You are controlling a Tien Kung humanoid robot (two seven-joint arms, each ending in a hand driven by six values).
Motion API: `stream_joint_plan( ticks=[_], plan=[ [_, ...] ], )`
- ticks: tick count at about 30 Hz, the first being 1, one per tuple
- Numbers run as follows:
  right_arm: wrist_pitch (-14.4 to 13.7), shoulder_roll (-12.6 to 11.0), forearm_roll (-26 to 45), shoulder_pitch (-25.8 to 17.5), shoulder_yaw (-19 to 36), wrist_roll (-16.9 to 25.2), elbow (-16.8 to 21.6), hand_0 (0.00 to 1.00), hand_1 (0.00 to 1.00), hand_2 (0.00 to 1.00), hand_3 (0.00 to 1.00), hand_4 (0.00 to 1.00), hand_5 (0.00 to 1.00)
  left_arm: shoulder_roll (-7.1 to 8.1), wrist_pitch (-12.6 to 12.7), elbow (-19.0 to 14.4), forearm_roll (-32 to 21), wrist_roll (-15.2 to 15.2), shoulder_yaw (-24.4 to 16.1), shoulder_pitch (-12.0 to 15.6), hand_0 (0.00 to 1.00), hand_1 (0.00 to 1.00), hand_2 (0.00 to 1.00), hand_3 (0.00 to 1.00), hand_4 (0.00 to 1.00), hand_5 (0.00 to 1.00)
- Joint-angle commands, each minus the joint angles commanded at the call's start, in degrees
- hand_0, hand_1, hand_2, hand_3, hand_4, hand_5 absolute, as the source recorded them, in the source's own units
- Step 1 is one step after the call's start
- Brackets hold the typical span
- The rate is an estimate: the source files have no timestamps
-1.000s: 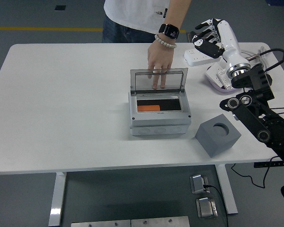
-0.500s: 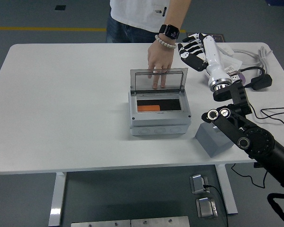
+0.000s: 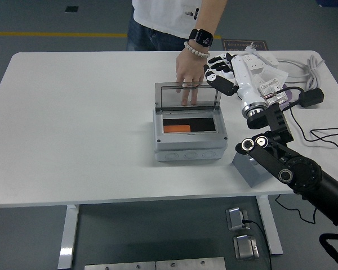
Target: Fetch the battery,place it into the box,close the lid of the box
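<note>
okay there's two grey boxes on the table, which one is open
The larger light grey box at the table's middle: its clear lid stands upright, showing an orange battery inside. The darker grey block to its right, partly behind the robot's arm, has no lid.

The person (image 3: 177,14) at the desk's far side is cut off by the top edge just above the waist. The robot's right arm (image 3: 287,166) covers much of the grey block (image 3: 249,166). The box's (image 3: 188,147) raised clear lid (image 3: 187,95) veils the person's fingertips (image 3: 187,100) behind it.
</note>
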Motion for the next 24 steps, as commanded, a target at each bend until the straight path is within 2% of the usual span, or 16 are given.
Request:
stream_joint_plan(
  ticks=[8, 13, 19, 20, 24],
  plan=[
    [1.5, -3.2, 1.8, 0.6, -5.5, -1.5, 1.6, 0.711, 0.625, 0.595, 0.605, 0.599, 0.43, 0.06, 0.0, 0.0, -0.2, 0.0, 0.2, -0.2, 0.404, 0.559, 0.516, 0.5, 0.002, 0.002],
    [2.2, -4.2, 1.5, 0.5, -6.5, -2.3, 2.6, 0.711, 0.625, 0.595, 0.605, 0.599, 0.43, 0.06, 0.0, 0.0, -0.3, -0.1, 0.3, -0.3, 0.404, 0.559, 0.516, 0.5, 0.002, 0.002],
    [3.7, -6.5, -2.0, 0.4, -6.2, -6.0, 7.1, 0.713, 0.622, 0.597, 0.597, 0.582, 0.453, 0.13, 0.1, 0.0, -0.1, 0.0, 0.1, -0.2, 0.405, 0.56, 0.517, 0.5, 0.002, 0.002],
    [4.0, -7.0, -2.6, 0.5, -6.3, -6.7, 7.9, 0.691, 0.617, 0.596, 0.598, 0.582, 0.493, 0.17, 0.1, 0.0, -0.2, 0.0, 0.1, -0.2, 0.405, 0.56, 0.517, 0.501, 0.002, 0.002],
    [4.8, -9.0, -3.7, 0.7, -6.9, -8.9, 10.9, 0.691, 0.617, 0.596, 0.598, 0.582, 0.493, 0.29, 0.1, 0.0, -0.5, -0.1, 0.2, -0.2, 0.405, 0.56, 0.517, 0.501, 0.002, 0.002]
  ],
)
